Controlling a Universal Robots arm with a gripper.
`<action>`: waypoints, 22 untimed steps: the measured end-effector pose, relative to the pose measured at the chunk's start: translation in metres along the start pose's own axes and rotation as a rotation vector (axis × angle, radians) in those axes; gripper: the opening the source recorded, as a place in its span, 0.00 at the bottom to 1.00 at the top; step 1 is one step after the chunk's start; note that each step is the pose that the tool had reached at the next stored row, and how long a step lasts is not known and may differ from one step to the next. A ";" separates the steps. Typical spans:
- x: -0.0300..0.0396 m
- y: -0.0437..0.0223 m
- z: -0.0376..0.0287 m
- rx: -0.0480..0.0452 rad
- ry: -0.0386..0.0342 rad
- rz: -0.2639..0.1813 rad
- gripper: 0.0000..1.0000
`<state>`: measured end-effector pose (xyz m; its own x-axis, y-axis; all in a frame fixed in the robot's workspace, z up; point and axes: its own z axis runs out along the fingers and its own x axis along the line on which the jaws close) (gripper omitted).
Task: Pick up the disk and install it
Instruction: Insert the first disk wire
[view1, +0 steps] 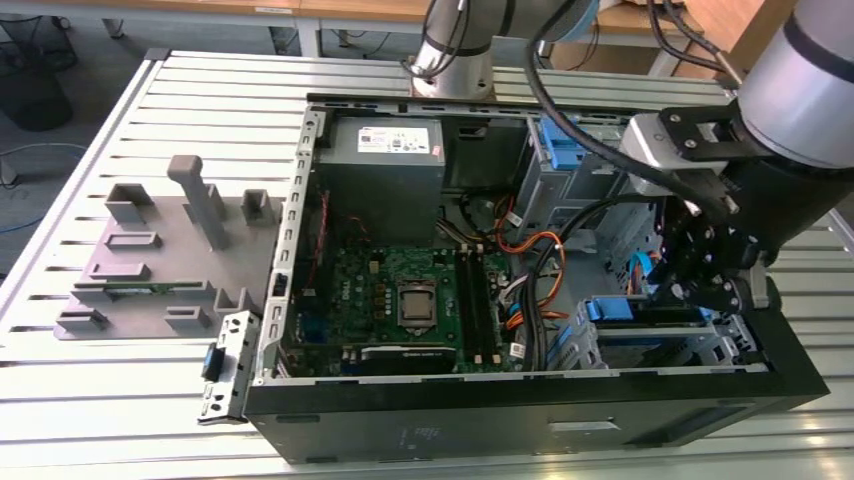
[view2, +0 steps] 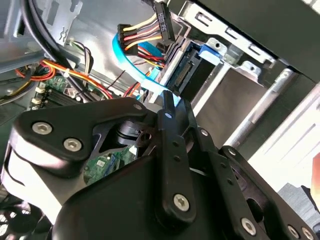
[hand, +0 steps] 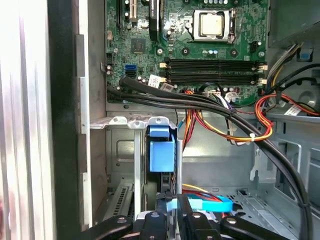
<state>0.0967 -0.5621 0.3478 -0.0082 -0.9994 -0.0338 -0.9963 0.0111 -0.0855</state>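
The disk (view1: 643, 311), a drive in a blue carrier frame, sits in the metal drive bay at the case's front corner, on the exterior view's right. In both wrist views it stands edge-on in the bay (hand: 161, 150), its dark connector end (view2: 190, 75) facing my gripper. My gripper (view1: 690, 293) is inside the case right behind that end (hand: 173, 207). Its black fingertips (view2: 167, 105) are drawn together with the end of a flat blue data cable held between them. Whether they touch the disk is hidden.
The flat blue data cable (hand: 210, 204) curls away from the fingertips, and bundles of black, orange and yellow cables (hand: 225, 120) cross above the bay. The motherboard (view1: 400, 300) and grey power supply box (view1: 387, 140) fill the open case. A grey fixture (view1: 160, 250) stands on the slatted table.
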 end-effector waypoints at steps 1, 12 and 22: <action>-0.0001 -0.0003 -0.0033 0.0000 0.0001 0.000 0.24; -0.0002 -0.0015 -0.0080 -0.0430 -0.0032 0.002 0.24; -0.0003 -0.0100 -0.0073 -0.0502 -0.0059 0.002 0.24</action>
<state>0.1061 -0.5621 0.3559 -0.0100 -0.9992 -0.0398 -0.9993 0.0114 -0.0353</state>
